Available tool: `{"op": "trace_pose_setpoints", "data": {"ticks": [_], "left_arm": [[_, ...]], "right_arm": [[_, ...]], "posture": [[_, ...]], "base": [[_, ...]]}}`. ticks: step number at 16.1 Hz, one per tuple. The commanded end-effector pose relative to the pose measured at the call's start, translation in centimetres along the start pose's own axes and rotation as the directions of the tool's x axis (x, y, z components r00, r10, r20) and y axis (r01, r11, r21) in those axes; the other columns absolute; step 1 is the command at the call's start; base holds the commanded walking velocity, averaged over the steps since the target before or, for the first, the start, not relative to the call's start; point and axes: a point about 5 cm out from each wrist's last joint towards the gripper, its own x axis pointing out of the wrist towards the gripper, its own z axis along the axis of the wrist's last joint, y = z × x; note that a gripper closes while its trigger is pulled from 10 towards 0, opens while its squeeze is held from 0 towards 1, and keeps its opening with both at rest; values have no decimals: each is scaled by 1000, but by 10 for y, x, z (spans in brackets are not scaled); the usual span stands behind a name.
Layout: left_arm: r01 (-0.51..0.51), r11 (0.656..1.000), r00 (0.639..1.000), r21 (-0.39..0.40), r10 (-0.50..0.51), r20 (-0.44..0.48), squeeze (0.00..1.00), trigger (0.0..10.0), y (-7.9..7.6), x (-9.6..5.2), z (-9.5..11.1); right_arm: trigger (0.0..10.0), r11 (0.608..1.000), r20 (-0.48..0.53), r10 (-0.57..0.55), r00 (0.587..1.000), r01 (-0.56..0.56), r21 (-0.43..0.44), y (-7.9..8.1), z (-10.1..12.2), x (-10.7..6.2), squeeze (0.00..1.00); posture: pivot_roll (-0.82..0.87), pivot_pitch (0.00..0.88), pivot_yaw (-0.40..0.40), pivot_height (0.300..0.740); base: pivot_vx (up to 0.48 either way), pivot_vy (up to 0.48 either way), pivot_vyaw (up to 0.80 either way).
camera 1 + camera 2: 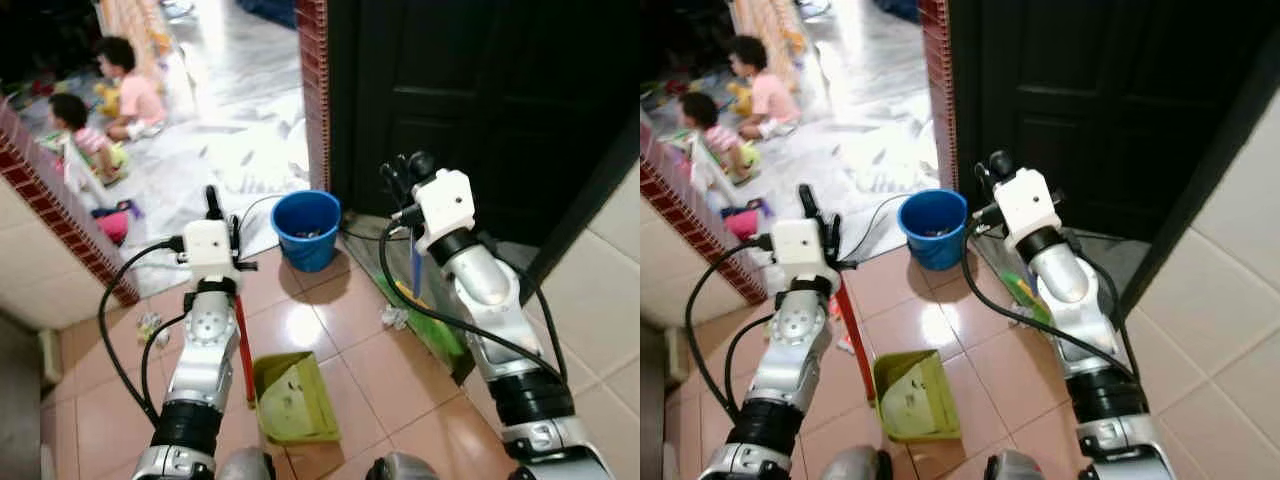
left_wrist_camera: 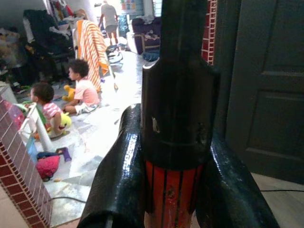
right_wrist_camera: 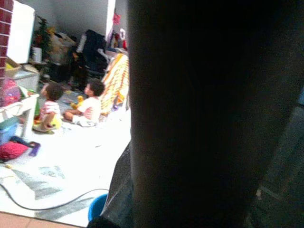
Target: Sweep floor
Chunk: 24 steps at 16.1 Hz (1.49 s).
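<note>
Left gripper (image 2: 173,190) pinches the red dustpan handle (image 2: 172,194) — green dustpan (image 1: 291,396) below; right gripper's (image 1: 402,176) grip unreadable.

Both eye views look steeply down from the head onto the tile floor (image 1: 330,330), sharing the bucket (image 1: 306,228), dustpan (image 1: 912,395), dark door (image 1: 1090,110) and both arms; the right eye sits slightly to the side, so everything shifts leftward. The left wrist view looks level along its fingers (image 2: 116,175), very close to a red and black handle (image 2: 175,142), toward the far room with two children (image 2: 71,95). The right wrist view faces the same room, mostly blocked by something dark, perhaps a handle (image 3: 209,114).
</note>
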Motion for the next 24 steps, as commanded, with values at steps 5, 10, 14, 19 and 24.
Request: {"op": "trace_pose_setpoints", "data": {"ticks": [5,10,14,19,24], "left_arm": [[-16,1000,999,-4,16,49,0,10000,5,7,10],[-16,1000,998,-14,17,53,0,10000,0,11,11],[-42,999,999,-15,42,34,0,10000,2,10,6],[-107,994,994,-15,107,5,0,10000,14,-1,-5],[-150,989,989,-13,150,0,0,10000,25,-5,-8]], "right_arm": [[10000,998,91,43,995,-38,-58,7,11,3,0],[10000,996,93,64,994,-58,-63,11,8,2,0],[10000,997,65,75,995,-73,-35,16,0,-2,0],[10000,995,-4,19,1000,-19,93,28,-10,-11,0],[10000,992,-21,-4,1000,7,128,25,-13,-10,0]], "posture": [[-44,26,63,740],[-55,5,52,740],[-49,0,39,740],[-33,0,17,740],[-11,0,-1,740]], "base": [[369,0,0],[346,0,0],[83,0,0],[0,0,0],[0,0,0]]}}
